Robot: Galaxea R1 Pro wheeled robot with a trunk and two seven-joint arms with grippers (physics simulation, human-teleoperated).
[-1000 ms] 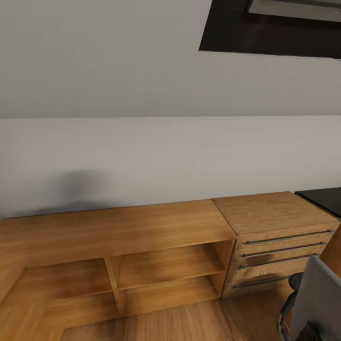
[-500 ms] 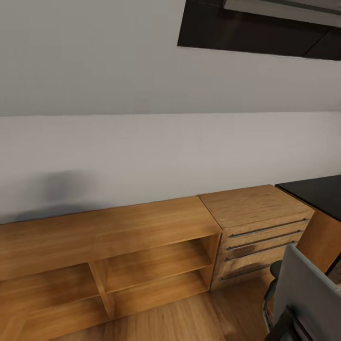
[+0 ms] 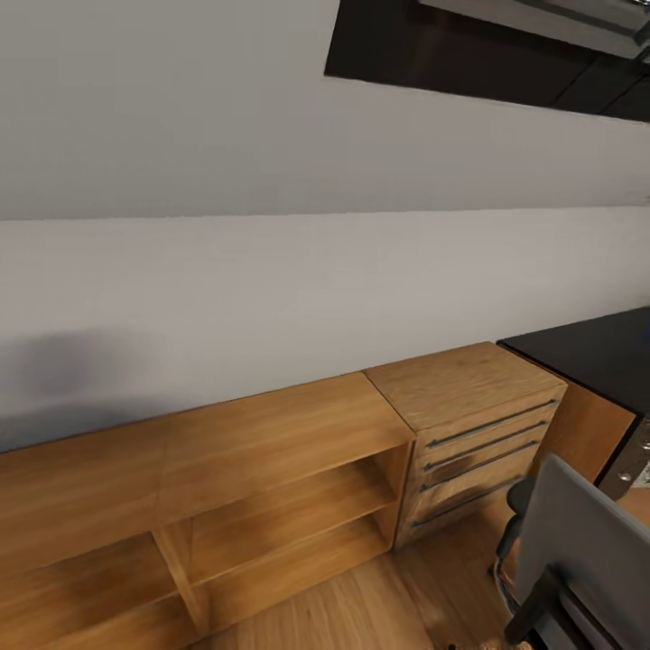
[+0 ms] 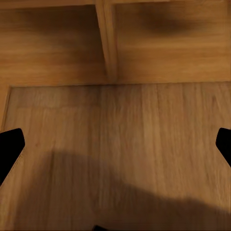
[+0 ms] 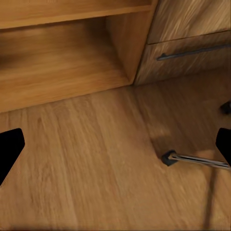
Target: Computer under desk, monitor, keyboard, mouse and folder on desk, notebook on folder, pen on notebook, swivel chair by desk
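A: Head view: the grey padded swivel chair with black armrests [image 3: 582, 560] sits low at the right edge, just in front of the glossy black desk top [image 3: 596, 354]. Why there?

B: I judge it is parked by the desk, and the robot is only passing the light wood open-shelf unit [image 3: 226, 506] and the wood drawer chest with long grey handles [image 3: 469, 424] along the white wall [image 3: 271, 271].

A: And the grippers?

B: The left gripper [image 4: 115, 149] has its black fingertips at opposite picture edges, spread wide over bare wood floor [image 4: 120, 159], holding nothing. The right gripper [image 5: 115, 149] is likewise spread and empty, above a chrome chair leg and caster [image 5: 192, 159].

A: What is cut off?

B: The chair seat and most of the desk. I cannot tell whether a folder lies on the seat.
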